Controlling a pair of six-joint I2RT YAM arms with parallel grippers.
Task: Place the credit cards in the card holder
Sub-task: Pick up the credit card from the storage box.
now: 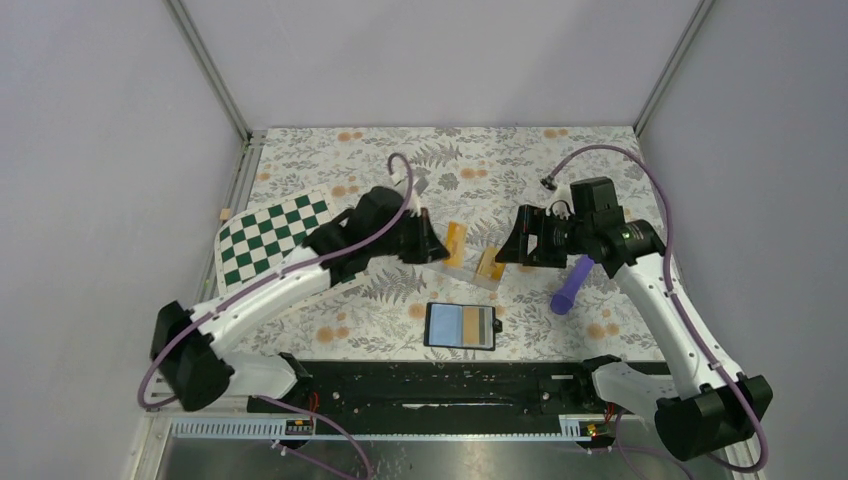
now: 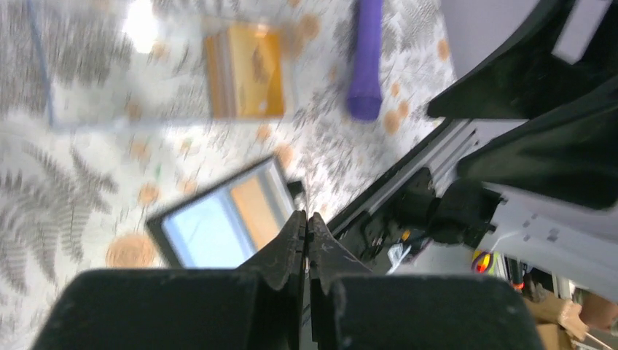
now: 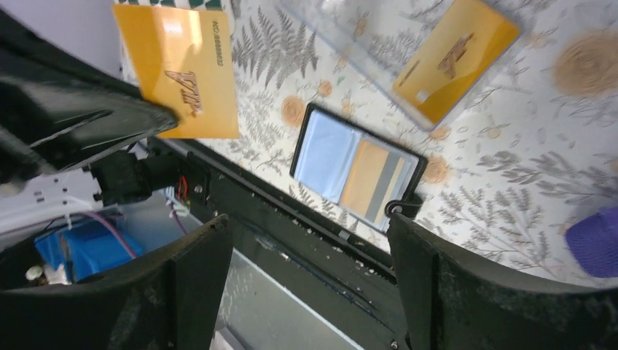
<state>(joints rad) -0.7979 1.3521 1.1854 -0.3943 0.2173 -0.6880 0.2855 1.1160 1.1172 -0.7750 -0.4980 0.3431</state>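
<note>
My left gripper (image 1: 438,246) (image 2: 306,216) is shut on one orange credit card (image 1: 456,242) (image 3: 178,69) and holds it up above the table. In the left wrist view that card shows only edge-on between the pressed fingertips. A second credit card (image 1: 489,267) (image 3: 453,58) lies in a clear box (image 2: 131,73). The card holder (image 1: 461,325) (image 2: 218,227) (image 3: 356,166) lies open on the table near the front edge, with pale blue, tan and grey pockets. My right gripper (image 1: 508,248) (image 3: 306,226) stands open and empty, facing the held card.
A purple cylinder (image 1: 566,288) (image 2: 366,65) lies right of the box, under the right wrist. A green-and-white checkered board (image 1: 268,236) sits at the left. The black base rail (image 1: 440,385) runs along the near edge, just in front of the card holder.
</note>
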